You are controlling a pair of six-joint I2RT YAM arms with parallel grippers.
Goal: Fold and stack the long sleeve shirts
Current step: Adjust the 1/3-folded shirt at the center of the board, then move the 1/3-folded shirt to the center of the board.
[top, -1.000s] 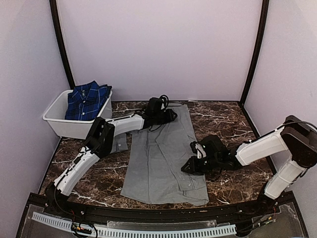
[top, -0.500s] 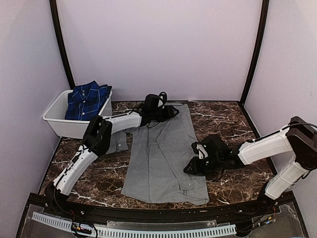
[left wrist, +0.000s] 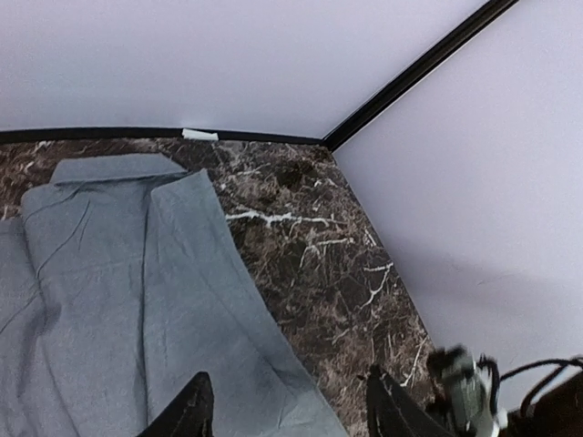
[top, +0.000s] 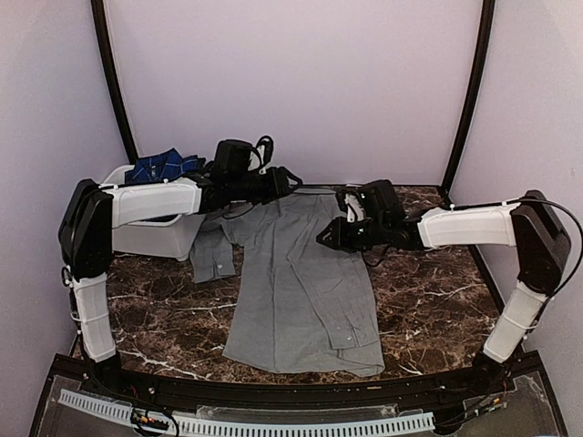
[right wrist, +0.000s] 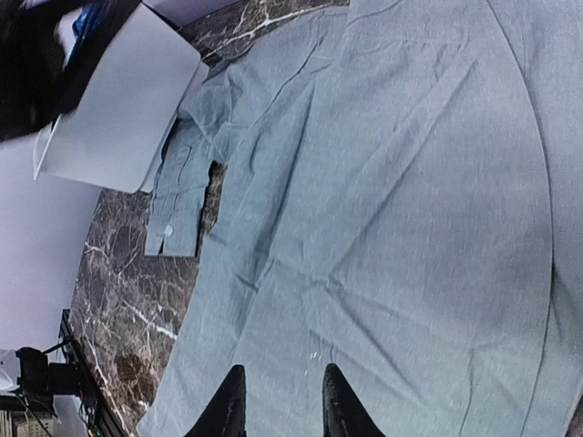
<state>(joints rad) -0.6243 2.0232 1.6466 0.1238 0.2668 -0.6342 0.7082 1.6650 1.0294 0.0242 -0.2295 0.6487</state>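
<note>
Lying creased, grey shirt [top: 301, 282], veined marble table [top: 428, 291]

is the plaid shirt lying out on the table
No, the plaid shirt is bundled inside the white tub.

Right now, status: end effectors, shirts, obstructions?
Left end effector open, empty, near collar end. Right end effector open, empty, over grey shirt, spread on table. Plaid shirt in tub. No obstruction seen.
</note>
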